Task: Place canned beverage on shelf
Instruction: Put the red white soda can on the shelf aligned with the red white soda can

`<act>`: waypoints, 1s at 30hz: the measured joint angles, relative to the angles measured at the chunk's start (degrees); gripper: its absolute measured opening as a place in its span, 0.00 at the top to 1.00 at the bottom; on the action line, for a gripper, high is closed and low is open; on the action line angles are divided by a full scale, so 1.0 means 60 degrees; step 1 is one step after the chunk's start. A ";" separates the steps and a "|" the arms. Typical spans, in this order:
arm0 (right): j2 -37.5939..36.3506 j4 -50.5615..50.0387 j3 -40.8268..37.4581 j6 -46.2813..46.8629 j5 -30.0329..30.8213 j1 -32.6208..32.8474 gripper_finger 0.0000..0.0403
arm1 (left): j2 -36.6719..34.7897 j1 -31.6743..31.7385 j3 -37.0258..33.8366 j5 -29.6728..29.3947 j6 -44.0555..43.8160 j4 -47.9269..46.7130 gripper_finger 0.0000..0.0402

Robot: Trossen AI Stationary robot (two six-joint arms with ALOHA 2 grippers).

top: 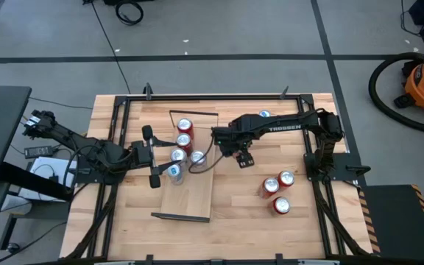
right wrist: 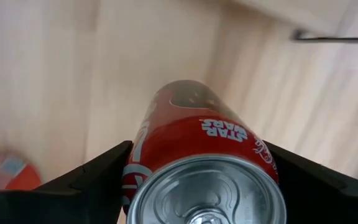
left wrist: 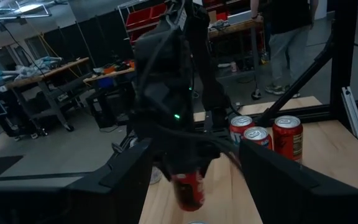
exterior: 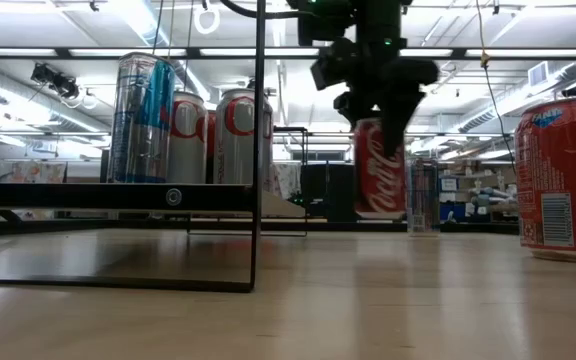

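Low view alone: red can [exterior: 379,168] is held upright, clear of the surface [exterior: 368,300], pinched by right hand [exterior: 376,112]; left hand [top: 153,157] out of view.

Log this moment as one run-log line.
right pincer: shut on red can, lifted beside shelf | left pincer: open at shelf edge | shelf: five cans

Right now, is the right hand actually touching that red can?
Touching. The right wrist view shows both dark fingers pressed against the sides of the red can, and in the low view the can hangs off the table.
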 joint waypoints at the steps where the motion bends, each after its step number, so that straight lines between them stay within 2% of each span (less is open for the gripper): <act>1: -0.0006 -0.0010 -0.0147 -0.0176 -0.0005 0.0039 0.18 | 0.0000 0.0000 0.0000 0.0000 0.0001 -0.0006 0.38; 12: -0.0006 -0.0172 -0.1162 -0.2488 -0.0083 0.0345 0.18 | 0.0000 0.0091 0.0000 0.0000 -0.0031 -0.0023 0.38; 15: -0.0020 -0.0180 -0.1261 -0.2662 -0.0084 0.0380 0.18 | 0.0000 0.0087 0.0000 0.0000 -0.0028 -0.0030 0.38; 22: -0.0028 0.0268 -0.1269 -0.1207 -0.0037 0.0380 0.17 | 0.0000 0.0091 0.0000 0.0000 -0.0024 -0.0047 0.38; 30: -0.0013 0.0258 -0.1276 0.0966 -0.0345 0.0379 0.06 | 0.0000 0.0091 0.0000 0.0000 -0.0022 -0.0063 0.38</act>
